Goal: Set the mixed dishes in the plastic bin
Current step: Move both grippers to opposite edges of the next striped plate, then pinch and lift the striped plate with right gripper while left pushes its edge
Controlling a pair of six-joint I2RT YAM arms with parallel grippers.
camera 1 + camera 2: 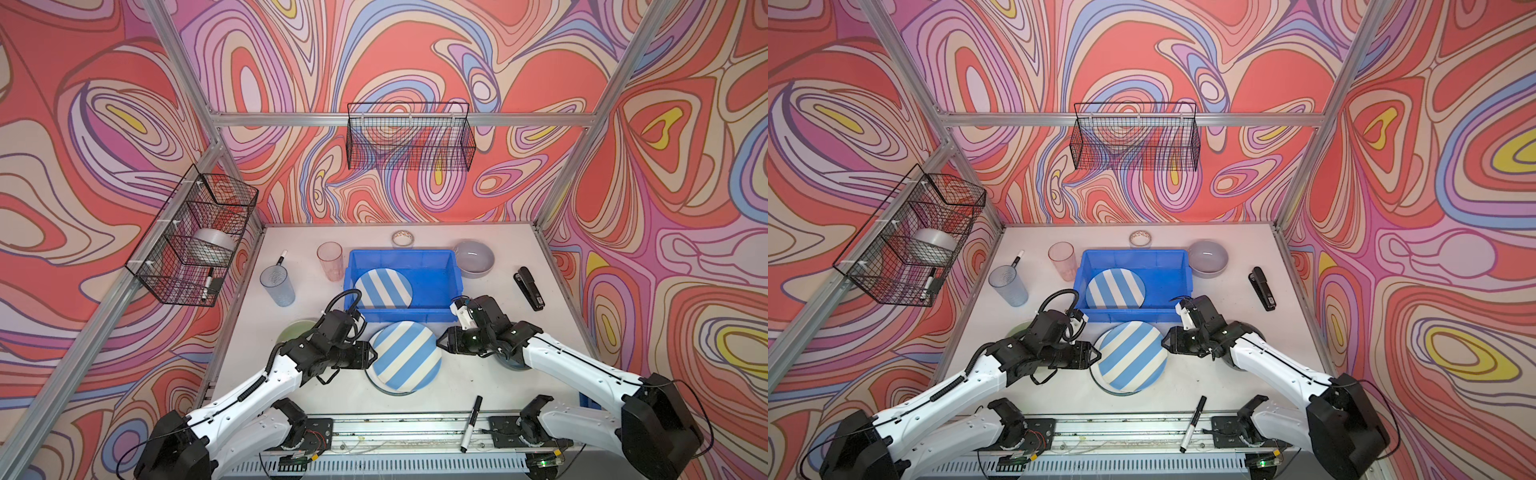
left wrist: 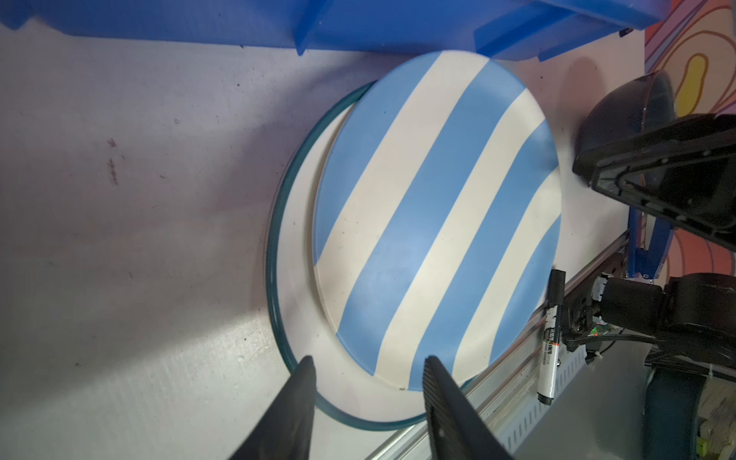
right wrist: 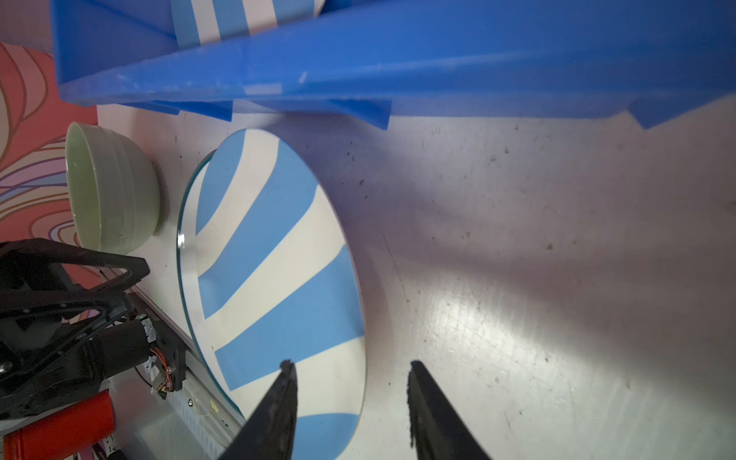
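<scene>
L end effector [image 2: 368,360] & R end effector [image 3: 351,363], both spread, straddle opposite rims of striped plate [image 1: 405,355], prob. for two-sided lift into bin [image 1: 415,262].

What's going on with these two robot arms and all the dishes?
Two robot arms are loading dishes into a bright blue plastic bin. One blue-and-white striped round plate already lies inside. A second striped plate sits just in front, stacked on a white plate with a teal rim. The left gripper and right gripper flank it, jaws open, nothing gripped yet. A pink translucent tumbler, a bluish tumbler and a lavender bowl stand outside the bin.
</scene>
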